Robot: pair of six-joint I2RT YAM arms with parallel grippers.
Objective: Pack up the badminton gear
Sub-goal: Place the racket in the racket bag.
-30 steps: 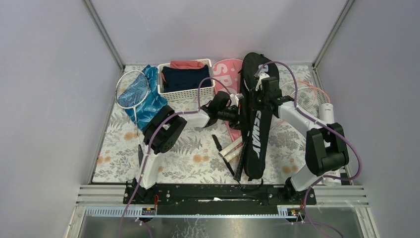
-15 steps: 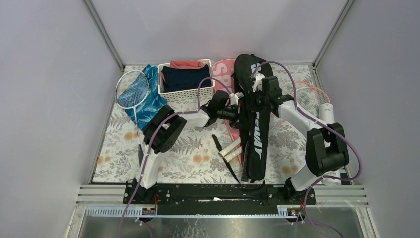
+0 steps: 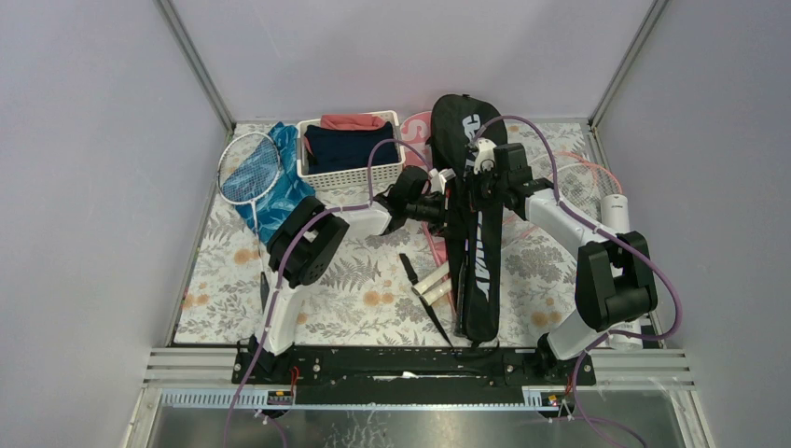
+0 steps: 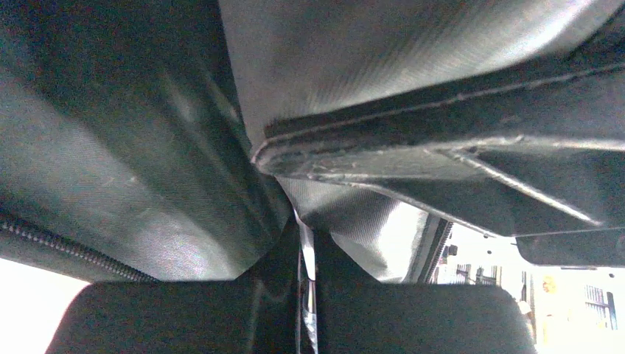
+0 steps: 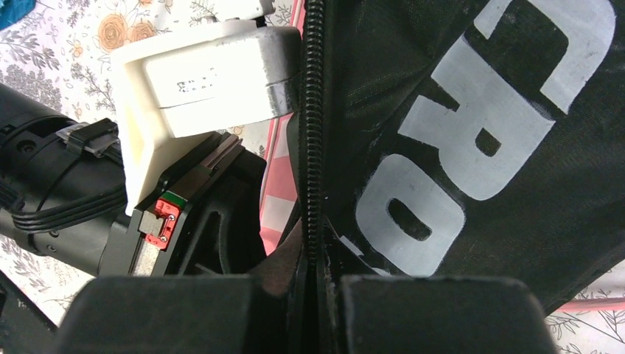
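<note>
White and black racket handles lie nearest me, just beside the foot of the black CROSSWAY bag, whose middle I hold raised at mid-table. The left gripper and right gripper are each clamped tight on the bag's edge. If either pinch slips, I judge, the bag flops onto the handles or the pink bag behind. Counted: two bags, one shuttlecock tube, three racket heads, one basket.

Soft even light overhead; close-up black bag dim, blurred, with blown-out corners.
</note>
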